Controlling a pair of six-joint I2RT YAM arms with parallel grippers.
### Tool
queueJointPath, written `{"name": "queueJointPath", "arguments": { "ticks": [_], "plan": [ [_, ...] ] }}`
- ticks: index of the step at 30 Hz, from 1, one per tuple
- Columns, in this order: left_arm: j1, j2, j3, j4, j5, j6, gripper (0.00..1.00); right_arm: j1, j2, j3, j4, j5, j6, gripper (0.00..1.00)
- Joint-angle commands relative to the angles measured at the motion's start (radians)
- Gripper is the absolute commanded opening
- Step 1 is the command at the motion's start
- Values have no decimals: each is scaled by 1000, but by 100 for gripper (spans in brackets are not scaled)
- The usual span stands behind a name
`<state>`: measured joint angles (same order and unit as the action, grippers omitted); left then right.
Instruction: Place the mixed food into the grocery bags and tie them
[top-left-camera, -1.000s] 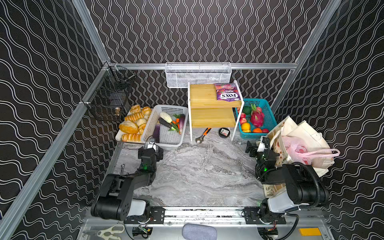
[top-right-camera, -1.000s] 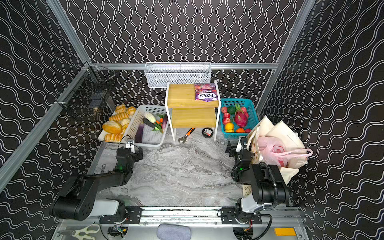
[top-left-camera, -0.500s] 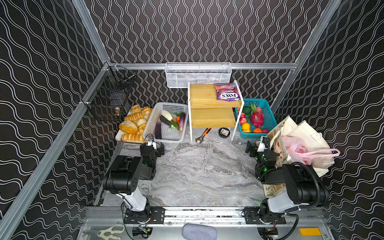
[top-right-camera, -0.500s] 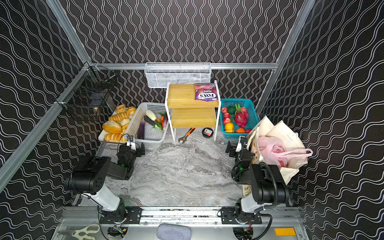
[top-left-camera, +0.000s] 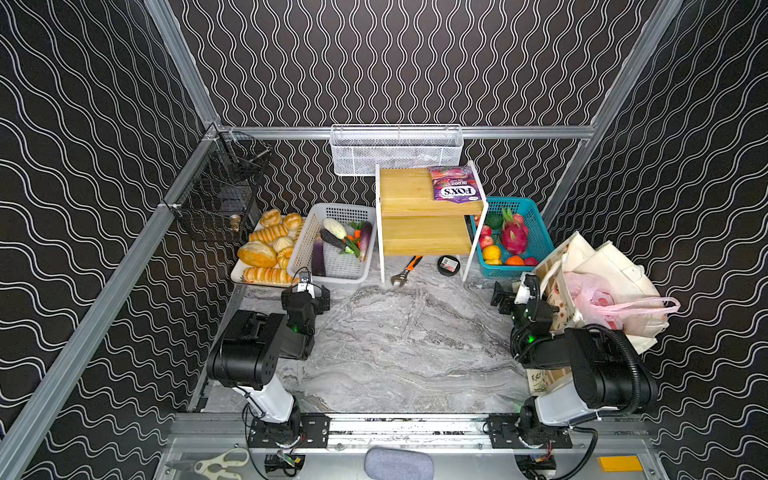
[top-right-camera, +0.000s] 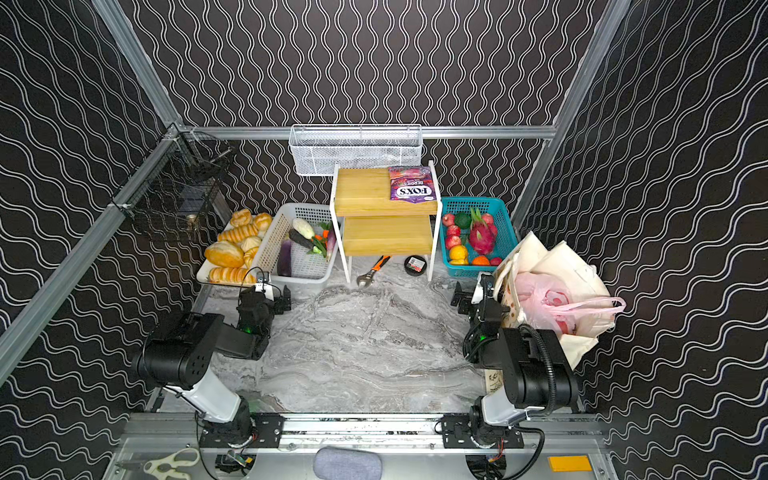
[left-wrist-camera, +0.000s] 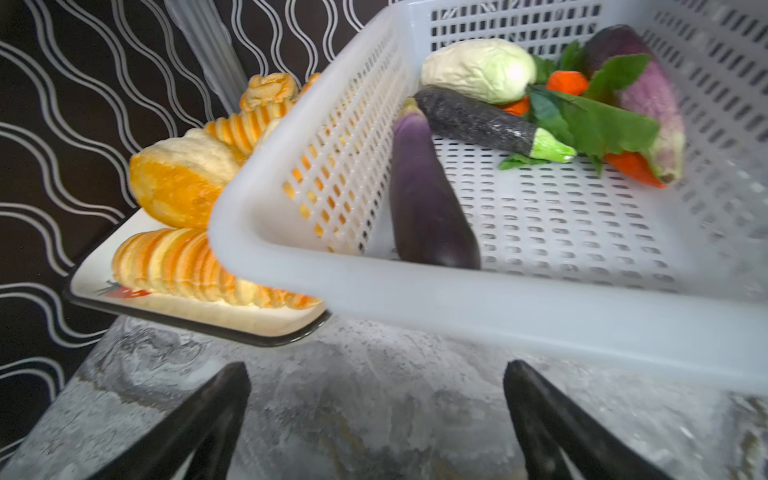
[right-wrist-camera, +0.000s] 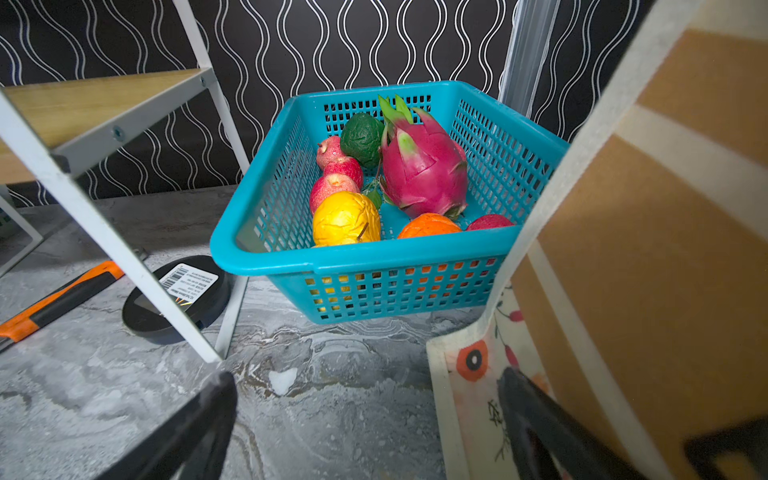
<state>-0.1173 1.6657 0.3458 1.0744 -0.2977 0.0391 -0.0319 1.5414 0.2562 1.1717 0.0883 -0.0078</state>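
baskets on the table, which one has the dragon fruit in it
The teal basket, right of the wooden shelf: the pink dragon fruit lies in it among other fruit. The white basket holds vegetables instead.

Black arms (top-left-camera: 245, 357), white base links (top-left-camera: 270, 401), green lights (top-left-camera: 295, 329), corrugated cable (top-left-camera: 629, 353)

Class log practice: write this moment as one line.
left gripper open; right gripper open; purple FOX'S packet on wooden shelf; pink plastic bag in cream canvas tote
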Motion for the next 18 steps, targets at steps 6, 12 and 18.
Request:
{"name": "queueJointPath", "arguments": {
  "ticks": [6, 12, 18],
  "plan": [
    [1, 1, 6, 6, 15, 22, 99, 0, 2, 3, 22, 21, 8, 100],
    [1, 3, 9, 0, 15, 22, 99, 0, 2, 2, 22, 21, 8, 100],
    [2, 1, 7, 1, 21, 21, 99, 0, 2, 2, 23, 22, 8, 100]
  ]
}}
